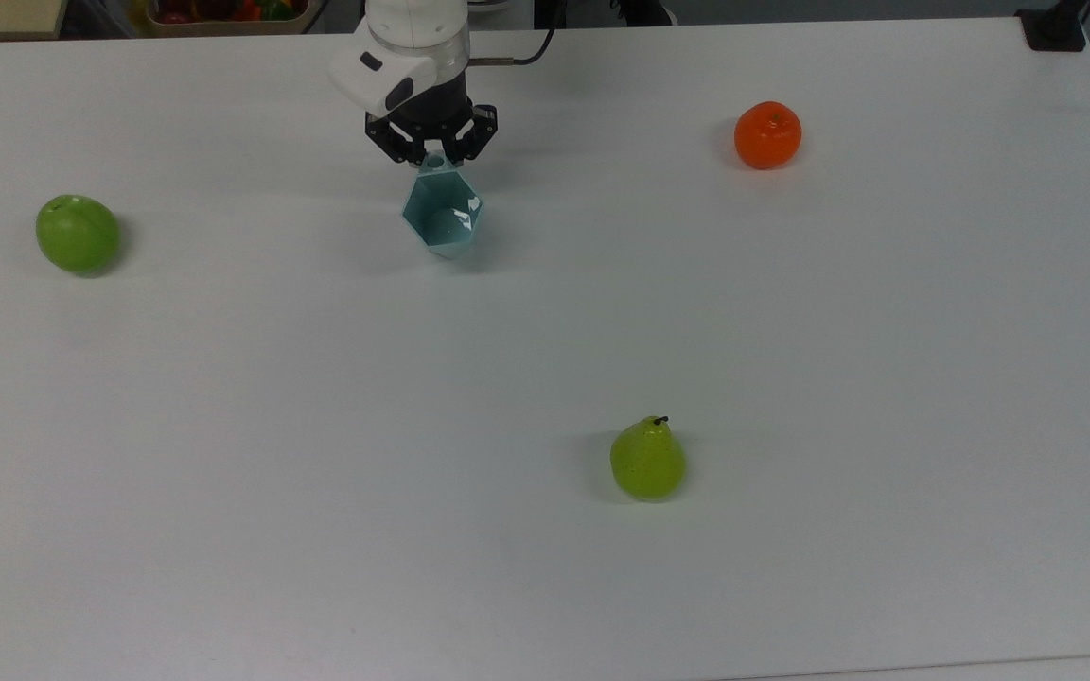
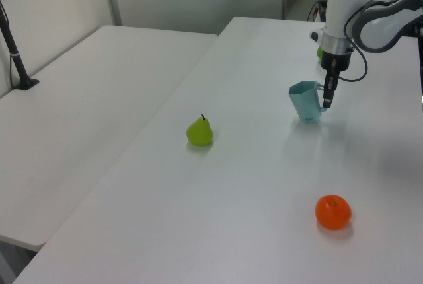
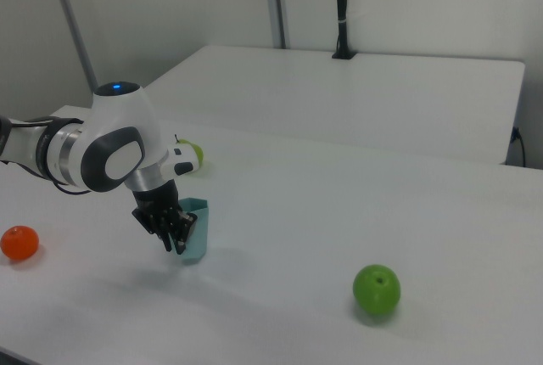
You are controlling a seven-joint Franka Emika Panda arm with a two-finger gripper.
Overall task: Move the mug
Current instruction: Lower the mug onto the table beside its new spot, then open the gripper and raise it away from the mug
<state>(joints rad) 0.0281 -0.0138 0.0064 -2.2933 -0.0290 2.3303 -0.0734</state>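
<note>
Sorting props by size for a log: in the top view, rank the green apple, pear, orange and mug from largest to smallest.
1. mug
2. green apple and pear, too alike to separate
3. orange, smallest

- A wide white worktop (image 1: 545,586) carries four small things, all well apart from one another.
- A pale blue-teal mug (image 1: 442,218) is held by its handle in the gripper near the top view's upper middle, its faceted sides narrowing toward the base.
- A green apple (image 1: 78,234) lies near the top view's left edge.
- An orange (image 1: 767,135) lies toward the top view's upper right.
- A yellow-green pear (image 1: 647,460) with a dark stem lies in the top view's lower middle, to the right of centre.
</note>
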